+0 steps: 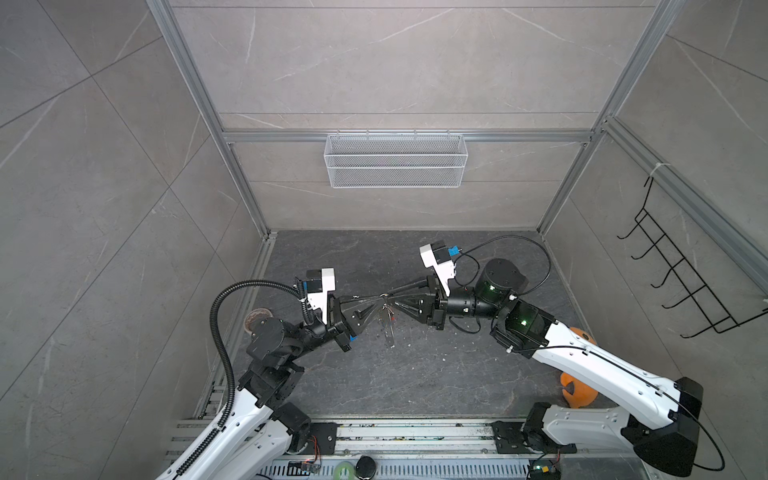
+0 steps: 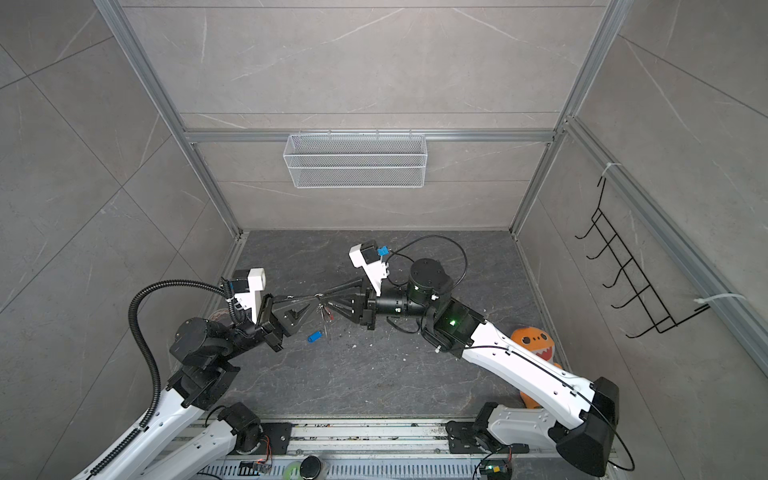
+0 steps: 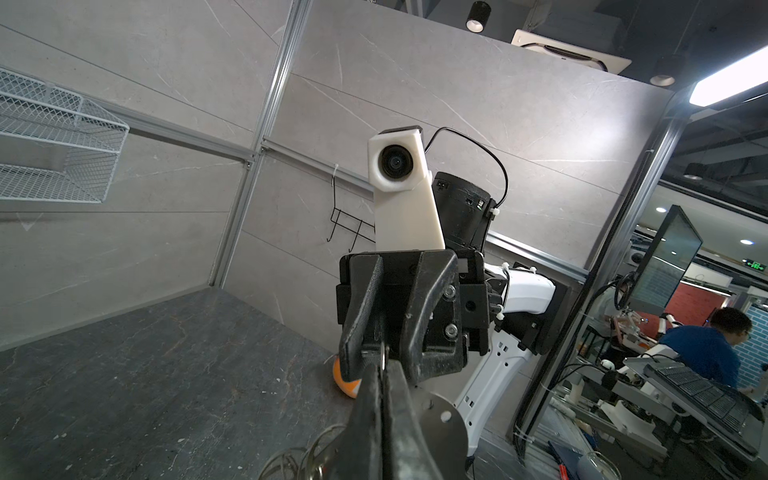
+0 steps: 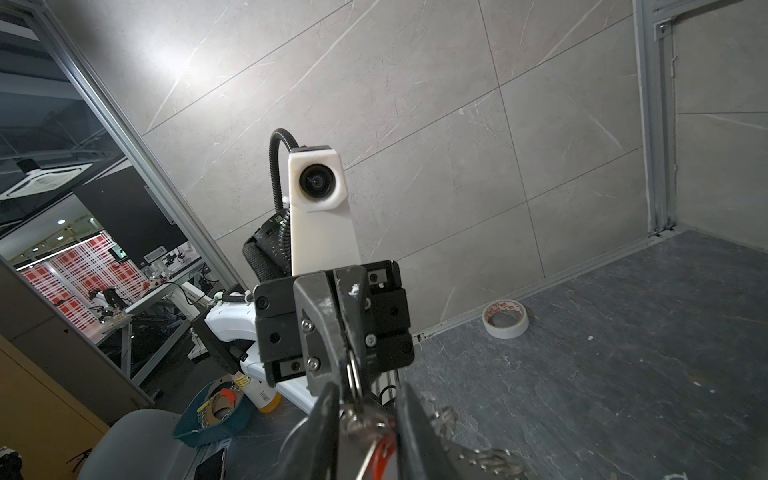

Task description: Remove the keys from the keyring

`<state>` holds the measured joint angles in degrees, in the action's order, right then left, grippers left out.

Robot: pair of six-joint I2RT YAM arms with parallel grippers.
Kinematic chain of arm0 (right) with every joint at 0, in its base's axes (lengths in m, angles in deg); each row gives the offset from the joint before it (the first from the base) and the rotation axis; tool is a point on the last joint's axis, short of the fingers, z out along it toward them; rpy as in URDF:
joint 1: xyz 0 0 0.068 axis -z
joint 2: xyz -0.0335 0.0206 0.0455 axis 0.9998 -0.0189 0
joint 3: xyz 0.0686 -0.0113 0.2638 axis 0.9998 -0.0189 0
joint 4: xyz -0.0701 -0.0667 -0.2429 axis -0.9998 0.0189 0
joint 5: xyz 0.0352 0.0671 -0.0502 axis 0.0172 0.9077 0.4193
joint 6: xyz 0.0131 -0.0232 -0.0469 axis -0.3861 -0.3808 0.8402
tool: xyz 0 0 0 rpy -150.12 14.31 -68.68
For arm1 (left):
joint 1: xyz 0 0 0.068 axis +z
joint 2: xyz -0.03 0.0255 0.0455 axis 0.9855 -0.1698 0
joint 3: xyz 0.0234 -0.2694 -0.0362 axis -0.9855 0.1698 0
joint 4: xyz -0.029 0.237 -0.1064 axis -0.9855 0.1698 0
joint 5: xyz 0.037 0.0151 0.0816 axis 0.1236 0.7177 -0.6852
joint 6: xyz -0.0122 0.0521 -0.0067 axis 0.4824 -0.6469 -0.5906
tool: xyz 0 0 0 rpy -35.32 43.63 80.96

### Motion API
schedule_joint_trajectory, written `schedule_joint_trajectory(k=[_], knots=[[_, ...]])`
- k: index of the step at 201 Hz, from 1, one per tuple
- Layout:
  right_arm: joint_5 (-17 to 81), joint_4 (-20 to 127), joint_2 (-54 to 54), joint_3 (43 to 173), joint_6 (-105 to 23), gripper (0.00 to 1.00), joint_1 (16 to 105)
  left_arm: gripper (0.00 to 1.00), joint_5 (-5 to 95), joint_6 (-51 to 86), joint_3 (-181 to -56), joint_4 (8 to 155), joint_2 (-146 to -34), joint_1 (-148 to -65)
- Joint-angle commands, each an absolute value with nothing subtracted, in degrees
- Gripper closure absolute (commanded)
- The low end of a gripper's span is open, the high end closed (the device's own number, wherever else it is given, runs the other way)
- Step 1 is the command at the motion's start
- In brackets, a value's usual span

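Hanging in mid-air above the worktop [image 1: 415,374], the keyring [image 1: 387,309] is pinched in the closed left hand [image 1: 379,300]. The right hand [image 1: 392,300] has its jaws either side of the red key [image 4: 380,451], grip unclear. A skewed pull may jam that key or drop the keyring.

I'm looking into a booth of grey stone-look walls [image 1: 395,62], veined white and held in aluminium posts [image 1: 199,104]. The desk [image 1: 415,374] is dark slate, scuffed and speckled with pale crumbs. A white mesh basket [image 1: 395,160] hangs from the rail [image 1: 407,136] on the back wall, and a black wire hook rack [image 1: 673,266] hangs on the right wall. Past the booth's open sides, my wrist views show a dim lab. It has a dark ceiling [image 3: 582,12] with a bright strip light [image 3: 727,85] and a vent [image 3: 569,52]. There's a monitor [image 3: 660,257] on a stand, a bench [image 4: 166,289], a red-and-white patterned wall [image 4: 79,274] and a grey chair [image 4: 124,444].
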<state>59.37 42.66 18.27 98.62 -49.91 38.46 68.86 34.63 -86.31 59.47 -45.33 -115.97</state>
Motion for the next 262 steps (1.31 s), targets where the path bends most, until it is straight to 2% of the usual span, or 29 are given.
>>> schedule_joint_trajectory(k=[1,57,77,103,134,162,195,262], knots=[[60.31,41.27,18.19,98.88,-50.27,0.8,38.03,1.0,68.34,35.17,-87.05,55.02,-45.07,-116.08],[60.76,41.96,18.04,99.28,-50.27,0.9,37.95,1.0,68.5,35.35,-87.39,55.47,-45.14,-116.07],[60.95,43.91,18.08,99.98,-49.63,0.97,37.95,1.0,69.02,35.37,-88.2,57.12,-45.14,-116.08],[61.37,50.19,18.61,102.02,-47.5,1.0,38.03,0.79,69.7,33.37,-90.24,64.01,-43.64,-116.03],[61.93,63.4,18.54,107.17,-41.51,1.0,38.03,0.68,71.99,28.26,-95.15,77.11,-42.05,-116.05],[64.02,77.09,16.09,114.51,-35.36,1.0,38.03,0.68,77.07,23.05,-102.81,91.02,-45.44,-116.08],[65.07,85.99,14.0,120.06,-31.6,1.0,38.04,0.68,79.52,18.8,-109.26,102.56,-49.85,-116.08],[65.24,97.5,9.63,129.39,-26.99,1.0,37.94,0.74,84.76,16.31,-116.27,111.5,-57.37,-116.04]])
